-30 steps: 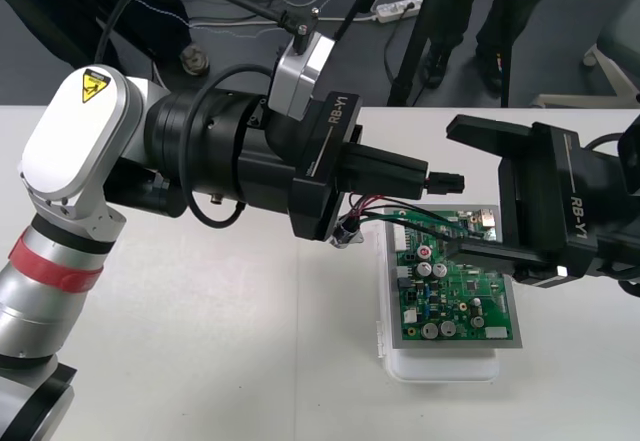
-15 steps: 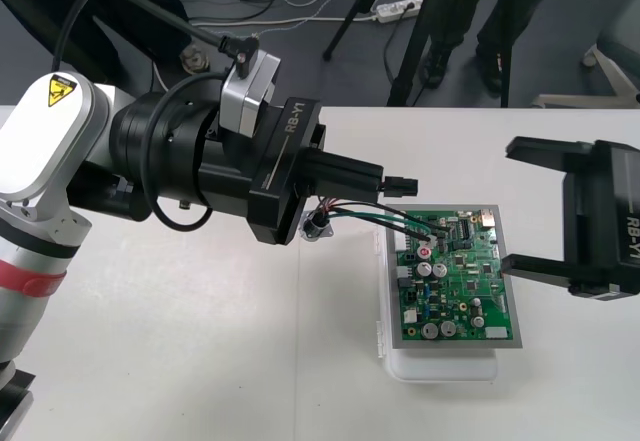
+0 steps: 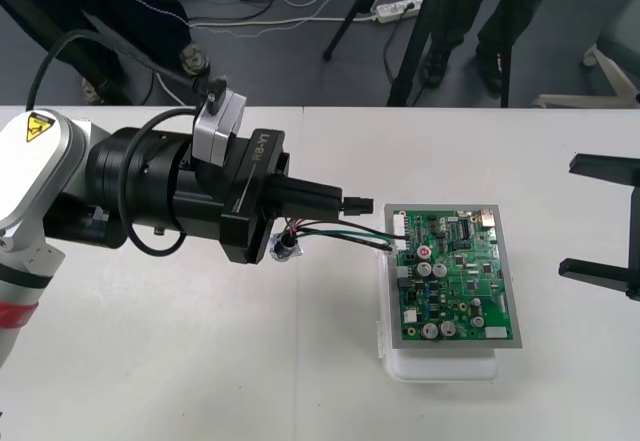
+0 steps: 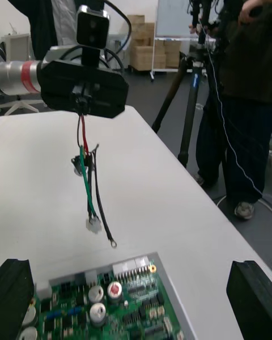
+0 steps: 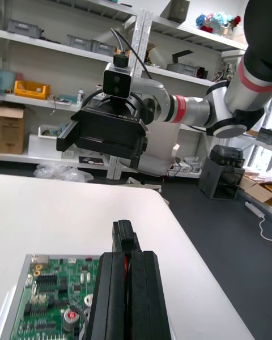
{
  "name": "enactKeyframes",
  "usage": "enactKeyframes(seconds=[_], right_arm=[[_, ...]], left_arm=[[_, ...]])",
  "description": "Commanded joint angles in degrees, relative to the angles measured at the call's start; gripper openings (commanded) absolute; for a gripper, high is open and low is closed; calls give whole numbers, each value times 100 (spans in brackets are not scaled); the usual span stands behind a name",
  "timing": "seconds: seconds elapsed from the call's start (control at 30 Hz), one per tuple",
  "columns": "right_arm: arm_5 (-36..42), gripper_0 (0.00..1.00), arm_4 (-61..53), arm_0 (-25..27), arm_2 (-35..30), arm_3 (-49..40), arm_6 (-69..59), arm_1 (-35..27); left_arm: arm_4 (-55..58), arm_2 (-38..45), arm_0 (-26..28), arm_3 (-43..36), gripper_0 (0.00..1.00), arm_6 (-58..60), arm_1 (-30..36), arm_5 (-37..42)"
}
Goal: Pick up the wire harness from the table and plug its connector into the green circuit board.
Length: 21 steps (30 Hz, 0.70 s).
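Pickup done: left gripper [image 3: 350, 204] clamped on wire harness [image 3: 328, 232], wire ends dangling just off green circuit board's [image 3: 455, 283] left edge; plug-in looks not yet done; right gripper [image 3: 570, 216] wide open, empty, at table's [image 3: 180, 361] right edge.

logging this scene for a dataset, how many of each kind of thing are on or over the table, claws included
green circuit board: 1
white base: 1
wire harness: 1
claws: 2 (left claw shut on the harness, right claw open)
total: 5
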Motion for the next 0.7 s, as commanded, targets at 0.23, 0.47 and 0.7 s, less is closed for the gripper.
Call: enactKeyframes(seconds=[0.23, 0.47, 0.7], right_arm=[[-581, 100, 1604, 172, -690, 389, -35, -382], [-687, 100, 2773, 189, -655, 477, -167, -567], [-748, 100, 3556, 189, -470, 477, -387, -628]], left_arm=[[-347, 178, 424, -23, 0, -480, 207, -160], [-470, 178, 635, 56, 0, -647, 216, -213], [-461, 178, 670, 715, 0, -1333, 67, -582]])
